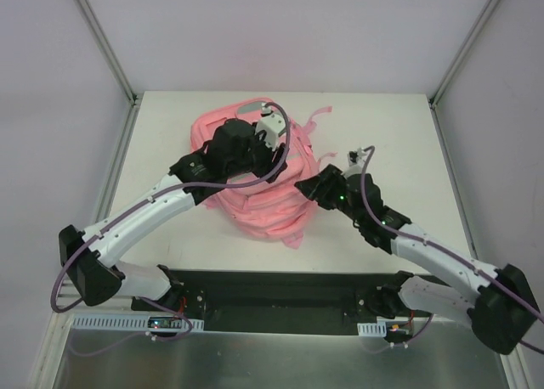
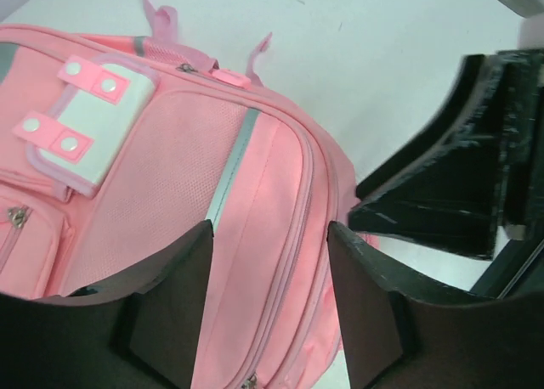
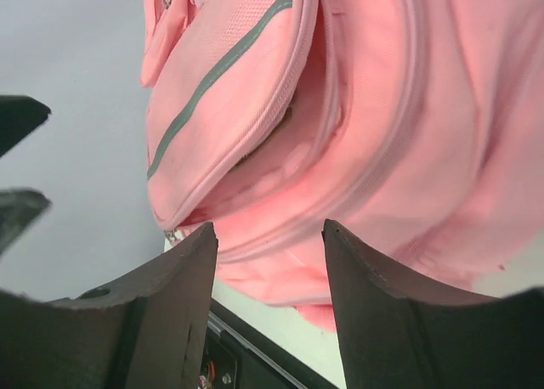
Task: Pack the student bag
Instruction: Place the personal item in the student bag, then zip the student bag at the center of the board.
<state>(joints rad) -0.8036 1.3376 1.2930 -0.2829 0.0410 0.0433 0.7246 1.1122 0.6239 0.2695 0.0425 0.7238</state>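
The student bag (image 1: pixel 255 211), a large pink backpack, lies in the middle of the white table. My left gripper (image 1: pixel 263 160) hangs over its upper part. In the left wrist view that gripper (image 2: pixel 268 236) is open, with the bag (image 2: pixel 170 168) below and nothing between the fingers; the pale patch (image 2: pixel 93 126) and a reflective strip (image 2: pixel 229 172) show. My right gripper (image 1: pixel 303 188) is at the bag's right side. It is open (image 3: pixel 268 232) in front of the bag (image 3: pixel 408 109), where a zipped front pocket (image 3: pixel 246 151) gapes slightly.
The table (image 1: pixel 382 134) is fenced by white walls and metal posts (image 1: pixel 102 41) at the back corners. A black base plate (image 1: pixel 280 287) runs along the near edge between the arm mounts. My right gripper's black body (image 2: pixel 442 202) sits close beside the left one.
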